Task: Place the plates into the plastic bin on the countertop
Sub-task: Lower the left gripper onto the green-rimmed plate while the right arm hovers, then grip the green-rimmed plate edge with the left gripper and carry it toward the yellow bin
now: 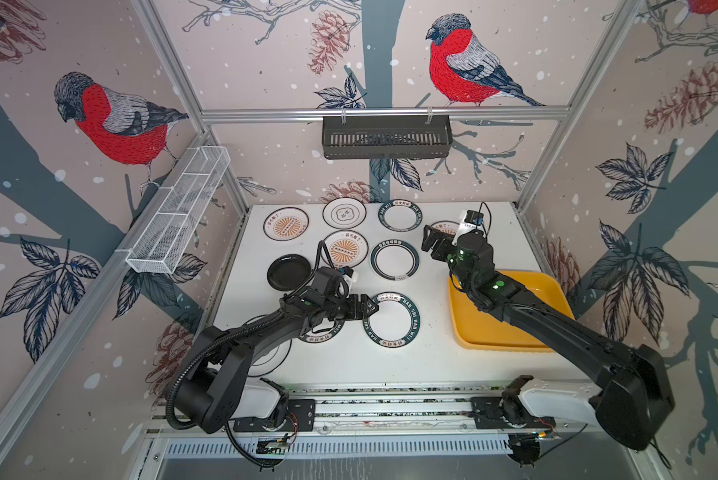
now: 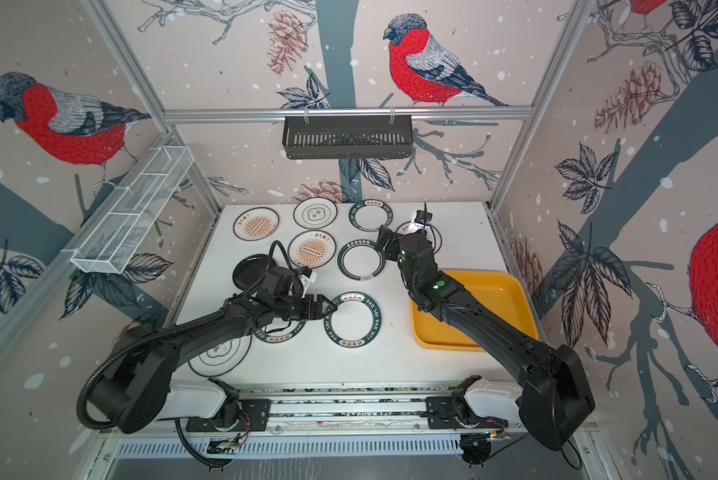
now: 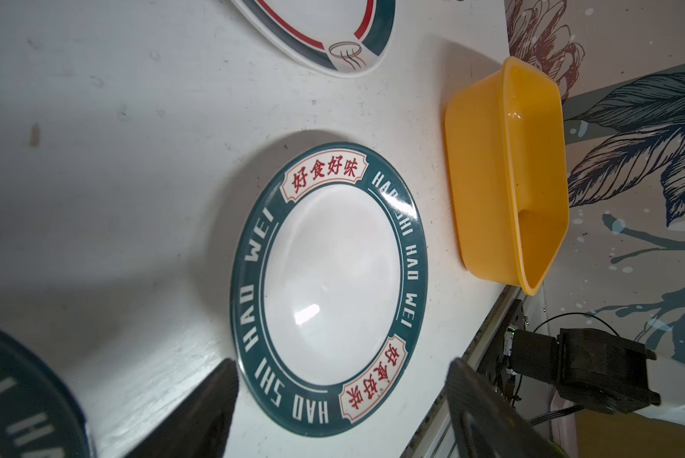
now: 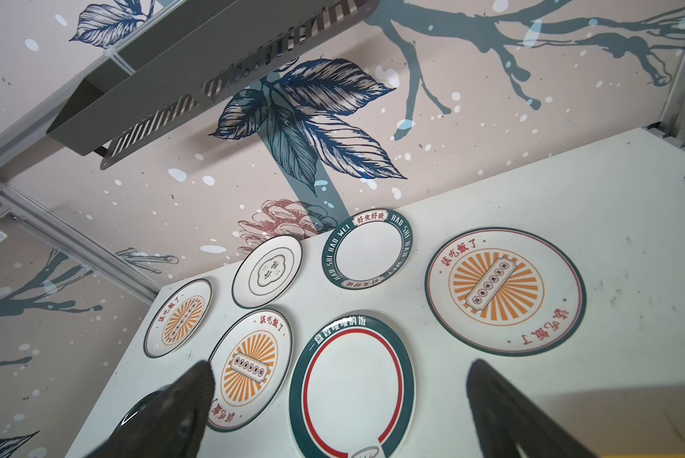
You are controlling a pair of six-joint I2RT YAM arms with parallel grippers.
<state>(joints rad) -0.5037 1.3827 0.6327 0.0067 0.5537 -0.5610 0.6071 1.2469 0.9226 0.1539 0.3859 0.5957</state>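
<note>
Several plates lie flat on the white countertop [image 1: 427, 357]. Near me is a green lettered-rim plate [image 1: 391, 319] [image 3: 329, 289]. My left gripper [image 1: 371, 307] [image 3: 342, 365] is open at its left rim, the fingers still above the rim, gripping nothing. The yellow plastic bin [image 1: 552, 299] [image 3: 507, 178] sits at the right, partly under my right arm, with no plate showing inside. My right gripper [image 1: 430, 245] [image 4: 340, 366] hangs open above a green-and-red-rimmed plate [image 4: 352, 388], next to a sunburst plate [image 4: 505, 291]. My left arm hides parts of two more plates.
A black plate [image 1: 288, 272], sunburst plates [image 1: 286, 224], a flower plate [image 1: 344, 212] and a green-rimmed plate [image 1: 400, 215] fill the back of the table. A black slotted basket [image 1: 386, 137] hangs on the back wall. A white wire basket [image 1: 178, 212] hangs on the left.
</note>
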